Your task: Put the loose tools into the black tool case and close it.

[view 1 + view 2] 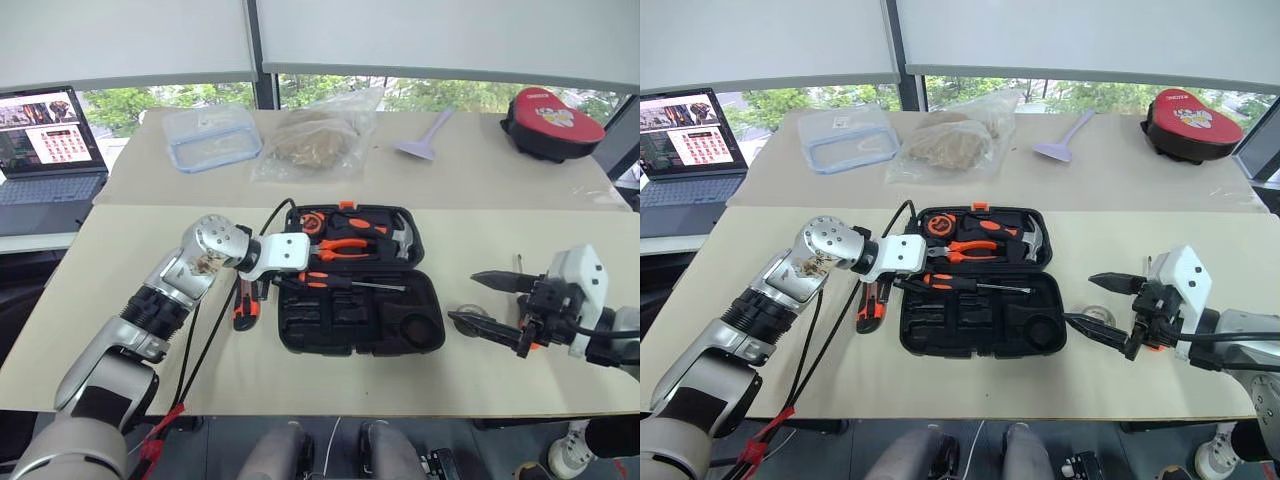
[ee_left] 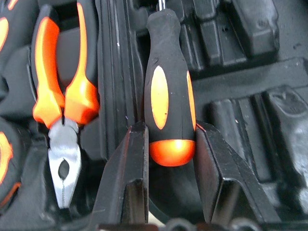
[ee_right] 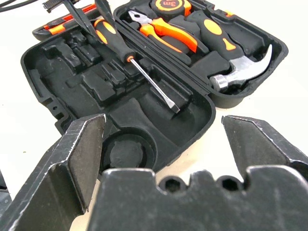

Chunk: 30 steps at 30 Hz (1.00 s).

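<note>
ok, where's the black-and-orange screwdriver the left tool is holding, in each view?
Left eye: screwdriver across the middle of the open tool case.
Right eye: same, mid-case.
Left wrist: handle between the fingers.
Right wrist: slanting into the case.
Shared landmark: orange-handled pliers.

Bright, even daylight comes through the windows (image 1: 420, 92) behind the table (image 1: 480, 380); shadows are soft, the close-ups slightly blurred

Tool case (image 1: 356, 325) black; screwdriver (image 2: 168, 96) black with orange; pliers (image 1: 345, 245) orange-handled; pouch (image 1: 552, 120) red-and-black.
</note>
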{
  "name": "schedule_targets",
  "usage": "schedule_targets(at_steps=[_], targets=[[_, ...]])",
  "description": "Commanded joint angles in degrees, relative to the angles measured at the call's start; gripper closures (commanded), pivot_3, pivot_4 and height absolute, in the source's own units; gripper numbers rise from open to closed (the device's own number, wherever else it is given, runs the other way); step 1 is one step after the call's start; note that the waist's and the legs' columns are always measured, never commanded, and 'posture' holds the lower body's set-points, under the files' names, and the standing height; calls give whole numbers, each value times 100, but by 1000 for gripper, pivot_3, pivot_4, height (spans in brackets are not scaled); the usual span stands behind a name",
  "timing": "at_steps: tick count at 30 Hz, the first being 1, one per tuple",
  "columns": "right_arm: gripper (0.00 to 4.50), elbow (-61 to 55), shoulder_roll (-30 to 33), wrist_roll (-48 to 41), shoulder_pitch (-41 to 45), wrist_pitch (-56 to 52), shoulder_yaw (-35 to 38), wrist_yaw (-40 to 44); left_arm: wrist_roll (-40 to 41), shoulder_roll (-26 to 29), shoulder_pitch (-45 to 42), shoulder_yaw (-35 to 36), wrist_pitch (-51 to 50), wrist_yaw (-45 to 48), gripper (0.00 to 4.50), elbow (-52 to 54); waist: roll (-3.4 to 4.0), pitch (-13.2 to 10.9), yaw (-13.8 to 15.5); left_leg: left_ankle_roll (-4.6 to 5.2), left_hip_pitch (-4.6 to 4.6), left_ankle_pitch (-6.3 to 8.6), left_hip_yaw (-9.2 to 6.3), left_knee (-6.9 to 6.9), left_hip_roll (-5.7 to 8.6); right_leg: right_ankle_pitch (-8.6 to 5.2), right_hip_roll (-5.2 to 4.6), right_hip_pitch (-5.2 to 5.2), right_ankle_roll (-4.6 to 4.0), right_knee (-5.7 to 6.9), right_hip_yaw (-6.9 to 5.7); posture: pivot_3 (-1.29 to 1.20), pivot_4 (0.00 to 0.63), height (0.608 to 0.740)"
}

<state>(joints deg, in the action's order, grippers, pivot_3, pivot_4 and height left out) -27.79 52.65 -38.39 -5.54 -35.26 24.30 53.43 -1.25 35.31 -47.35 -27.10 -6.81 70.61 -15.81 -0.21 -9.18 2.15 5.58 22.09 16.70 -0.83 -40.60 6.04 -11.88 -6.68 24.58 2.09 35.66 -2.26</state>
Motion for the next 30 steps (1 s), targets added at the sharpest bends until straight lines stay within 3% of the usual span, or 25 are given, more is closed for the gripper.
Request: schedule_targets(at_steps=[1, 7, 12, 14, 20, 23, 24, 26, 30], targets=[[0, -164, -44, -31, -17, 85, 232, -75, -126, -10, -100, 259, -308, -179, 3667, -11, 0, 0, 8, 2, 2, 2, -2, -7, 0, 0, 0, 0, 0, 5, 0, 0, 150, 722], [0, -93, -95, -25, 98, 113, 92, -124, 4, -60, -25, 456, -959, -153, 3667, 303, -1, -1, 16, 10, 28, 5, -4, -31, 2, 0, 1, 25, 0, 26, 1, 0, 150, 722], [0, -63, -104, -42, 194, 122, 11, -84, -105, -89, 13, 469, -811, -206, 3667, 229, -1, 0, 11, 12, 37, 3, -2, -32, 2, 0, 4, 41, 0, 37, 5, 0, 150, 722], [0, -36, -93, -43, 233, 119, -2, -73, -97, -113, -8, 484, -715, -206, 2676, 185, -1, -1, 14, 12, 37, 3, -1, -33, 3, 0, 4, 41, 0, 37, 5, 0, 150, 722], [0, -16, -110, -36, 237, 128, 5, -38, -57, -165, -189, 570, -495, -157, 520, 82, -1, -1, 31, 12, 40, 3, -2, -37, 4, 0, 2, 41, 0, 37, 4, 0, 150, 722], [0, -44, -121, -37, 188, 140, 29, -25, -15, -230, -260, 611, -470, -143, 520, 38, -1, 0, 28, 12, 42, 3, -2, -38, 5, 0, 3, 43, 0, 37, 4, 0, 150, 722], [0, -52, -127, -38, 172, 141, 40, -26, 19, -278, -296, 647, -472, -153, 744, 11, -1, 0, 27, 12, 43, 3, -2, -38, 4, 0, 3, 44, 0, 37, 4, 0, 150, 722], [0, -63, -139, -39, 154, 139, 55, -32, 82, -371, -362, 715, -511, -145, 1270, -47, -1, 0, 27, 12, 44, 3, -2, -38, 4, 0, 4, 45, 0, 38, 3, 0, 150, 722], [0, -79, -178, -30, 126, 149, 58, -59, 6, -527, -478, 701, -419, -133, 2816, -232, -1, 0, 17, 12, 45, 3, -2, -38, 4, 0, 6, 45, 0, 38, 3, 0, 150, 722]])
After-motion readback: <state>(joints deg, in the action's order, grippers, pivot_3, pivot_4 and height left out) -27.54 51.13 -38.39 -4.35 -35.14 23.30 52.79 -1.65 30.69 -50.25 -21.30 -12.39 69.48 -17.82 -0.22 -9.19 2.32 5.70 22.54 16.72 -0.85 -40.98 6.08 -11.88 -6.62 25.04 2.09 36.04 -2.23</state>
